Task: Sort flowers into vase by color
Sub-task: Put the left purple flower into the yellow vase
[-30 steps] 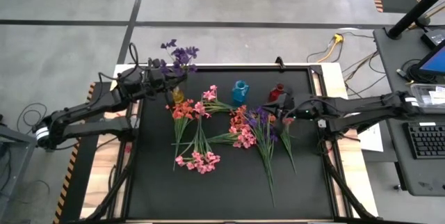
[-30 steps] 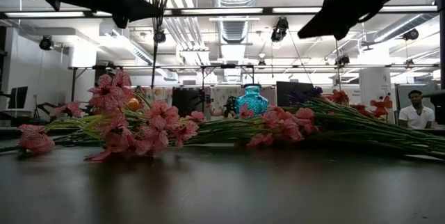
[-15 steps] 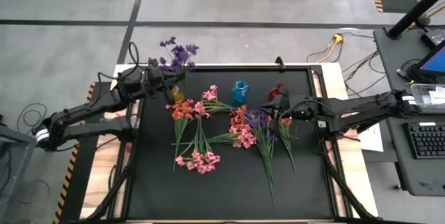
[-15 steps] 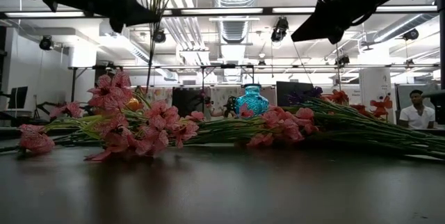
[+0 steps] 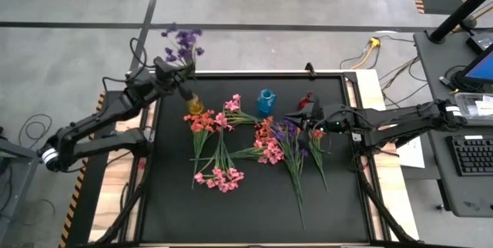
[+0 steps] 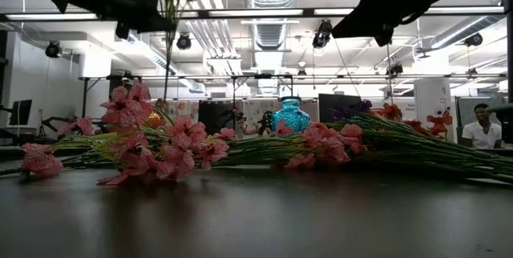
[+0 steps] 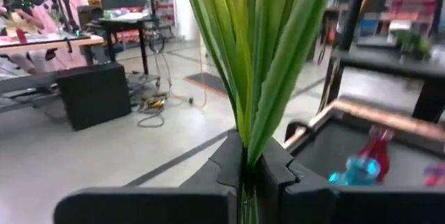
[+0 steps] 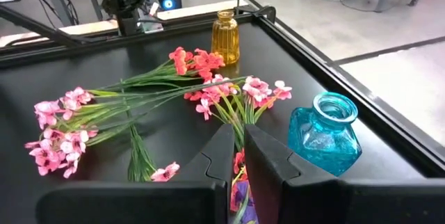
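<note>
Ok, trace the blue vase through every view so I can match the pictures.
High view: blue vase at the mat's far middle, between the amber vase and the red vase.
Low view: blue vase centre, behind the lying flowers.
Left wrist view: blurred blue vase low, beside the red vase.
Right wrist view: blue vase close by.
Shared landmark: the amber vase, except in the left wrist view.

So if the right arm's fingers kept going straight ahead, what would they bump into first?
Probably the pink flowers lying on the mat just ahead of the right gripper. The blue vase sits off to one side, and the yellow vase is farther back. Depth is hard to judge.
</note>
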